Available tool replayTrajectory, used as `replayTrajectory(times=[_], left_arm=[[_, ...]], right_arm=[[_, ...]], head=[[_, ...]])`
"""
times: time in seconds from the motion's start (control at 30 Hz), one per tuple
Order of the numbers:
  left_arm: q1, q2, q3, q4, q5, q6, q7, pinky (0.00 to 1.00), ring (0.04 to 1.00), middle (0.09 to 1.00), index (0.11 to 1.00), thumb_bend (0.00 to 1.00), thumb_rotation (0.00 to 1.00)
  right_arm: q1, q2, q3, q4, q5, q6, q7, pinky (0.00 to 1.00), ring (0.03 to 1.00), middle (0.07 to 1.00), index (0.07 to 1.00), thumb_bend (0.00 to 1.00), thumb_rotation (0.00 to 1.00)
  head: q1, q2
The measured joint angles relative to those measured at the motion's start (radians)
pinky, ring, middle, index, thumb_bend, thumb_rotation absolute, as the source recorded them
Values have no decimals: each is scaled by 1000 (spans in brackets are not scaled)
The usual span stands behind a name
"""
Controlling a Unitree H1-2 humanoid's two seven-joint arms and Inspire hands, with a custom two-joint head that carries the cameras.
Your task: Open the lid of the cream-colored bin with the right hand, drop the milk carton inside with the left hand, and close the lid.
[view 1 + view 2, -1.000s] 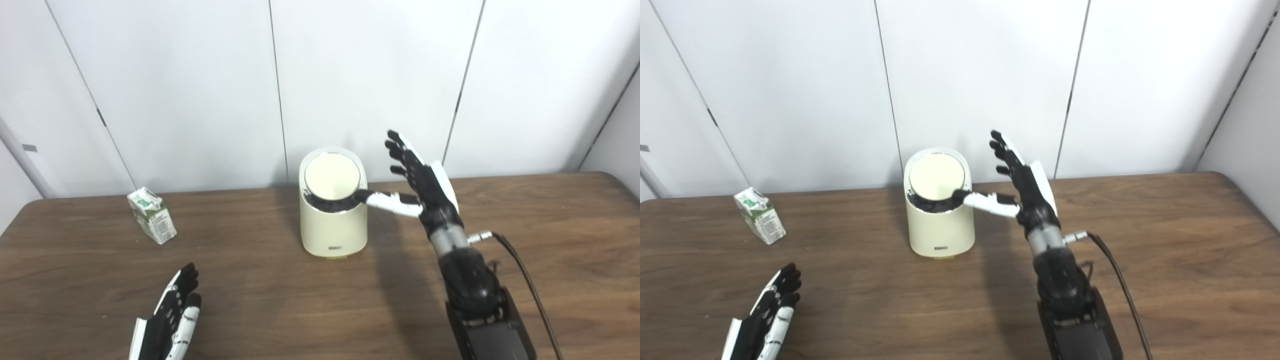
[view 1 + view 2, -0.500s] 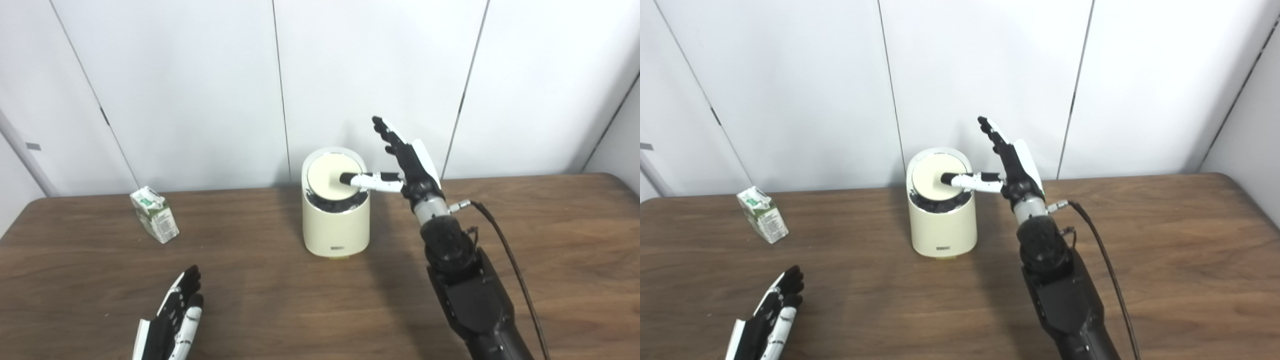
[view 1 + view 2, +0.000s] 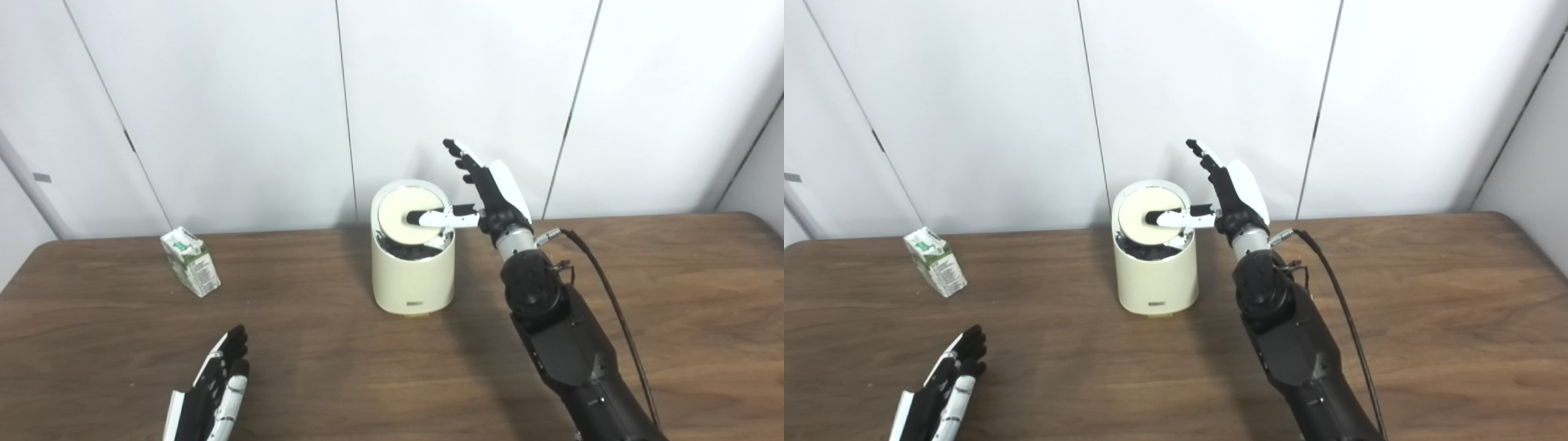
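Nearest, the left hand (image 3: 211, 392) is resting low over the table (image 3: 343, 380), fingers extended and holding nothing. Farther back and left, the milk carton (image 3: 190, 261) is standing well apart from it. Beyond, the right hand (image 3: 490, 196) is spreading open, gripping nothing, its thumb lying across the lid (image 3: 401, 211) of the cream-colored bin (image 3: 411, 275).

Matt wood-grain table (image 3: 674, 294), smooth cream plastic bin (image 3: 411, 278), printed paper milk carton (image 3: 190, 262)
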Motion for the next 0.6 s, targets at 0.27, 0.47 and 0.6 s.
replayTrajectory(times=[0.27,0.47,0.6], left_arm=[[8,-4,0,-9,0,4,2,876,908,910,919,537,793],[10,-6,-1,-13,-2,8,7,880,908,912,921,543,780],[10,-6,-1,-13,-1,8,8,879,906,908,920,554,789]], right_arm=[[0,-24,33,0,-45,-17,-5,840,902,912,906,961,319],[1,-50,53,-13,-60,-23,3,850,909,912,909,967,320],[3,-59,57,-24,-61,-23,19,843,906,908,908,969,309]], head=[[-5,15],[-3,25],[-6,29]])
